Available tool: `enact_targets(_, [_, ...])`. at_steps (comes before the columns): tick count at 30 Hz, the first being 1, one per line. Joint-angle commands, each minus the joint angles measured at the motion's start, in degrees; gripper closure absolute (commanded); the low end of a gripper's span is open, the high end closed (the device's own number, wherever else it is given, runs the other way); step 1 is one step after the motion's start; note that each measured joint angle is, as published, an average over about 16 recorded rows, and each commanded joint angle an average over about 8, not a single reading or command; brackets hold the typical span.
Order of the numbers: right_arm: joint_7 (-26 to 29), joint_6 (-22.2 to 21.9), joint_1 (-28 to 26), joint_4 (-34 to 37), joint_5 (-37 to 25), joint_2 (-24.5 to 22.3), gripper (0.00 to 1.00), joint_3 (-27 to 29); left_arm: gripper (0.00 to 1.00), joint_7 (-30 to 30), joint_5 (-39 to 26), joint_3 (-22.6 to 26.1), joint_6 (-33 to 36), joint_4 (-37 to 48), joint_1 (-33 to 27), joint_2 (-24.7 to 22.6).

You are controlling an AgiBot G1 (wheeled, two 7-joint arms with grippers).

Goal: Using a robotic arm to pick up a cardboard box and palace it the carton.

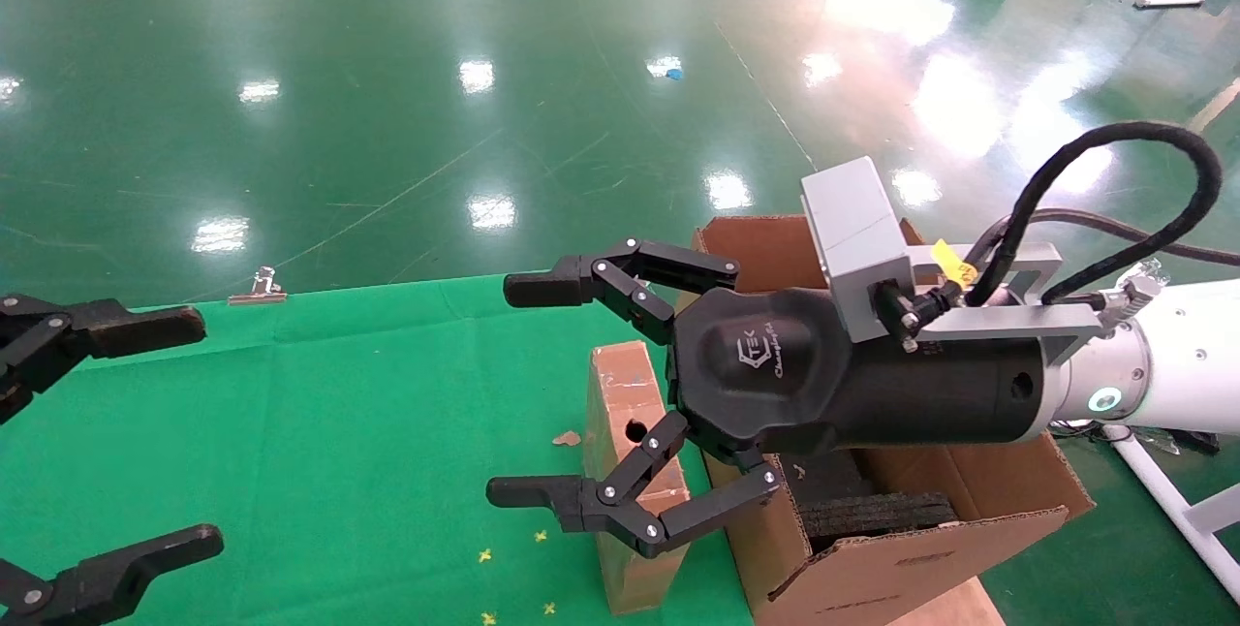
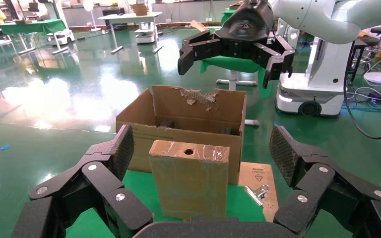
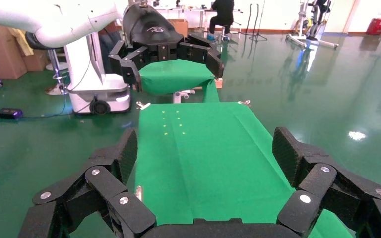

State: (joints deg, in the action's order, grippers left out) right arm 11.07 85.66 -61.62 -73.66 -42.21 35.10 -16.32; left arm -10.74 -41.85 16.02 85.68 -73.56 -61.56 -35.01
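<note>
head view downward; wrist views face oppositely

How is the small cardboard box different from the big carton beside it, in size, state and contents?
The cardboard box is narrow and much smaller; the carton is wide and far larger. The cardboard box is closed, with a round hole in one face; the carton is open, its flaps upright and one torn. The carton holds black foam; what the cardboard box holds cannot be seen. Both are worn brown cardboard, standing side by side at the green cloth's edge.
</note>
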Motion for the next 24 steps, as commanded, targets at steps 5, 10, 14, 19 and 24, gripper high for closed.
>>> enact_targets(5, [1.1,-0.2,-0.4,-0.3,-1.4,0.3,0.00,-1.1,0.00,0.0,0.0,0.0,0.0,0.0,0.0,0.0])
enact_targets(10, [5.0,-0.8,-3.1,-1.0,-6.7,1.7,0.00,-4.4,0.00,0.0,0.0,0.0,0.0,0.0,0.0,0.0])
enact_targets(14, [9.5,-0.2,-8.1,-0.8,-14.1,4.3,0.00,-8.9,0.00,0.0,0.0,0.1,0.0,0.0,0.0,0.0])
enact_targets(19, [15.8,3.0,-18.6,1.8,-26.9,10.2,0.00,-16.7,0.00,0.1,0.0,0.1,0.0,0.0,0.0,0.0])
enact_targets(24, [20.6,5.4,-30.8,3.8,-36.9,15.3,0.00,-25.4,0.00,0.1,0.1,0.1,0.0,0.1,0.0,0.0])
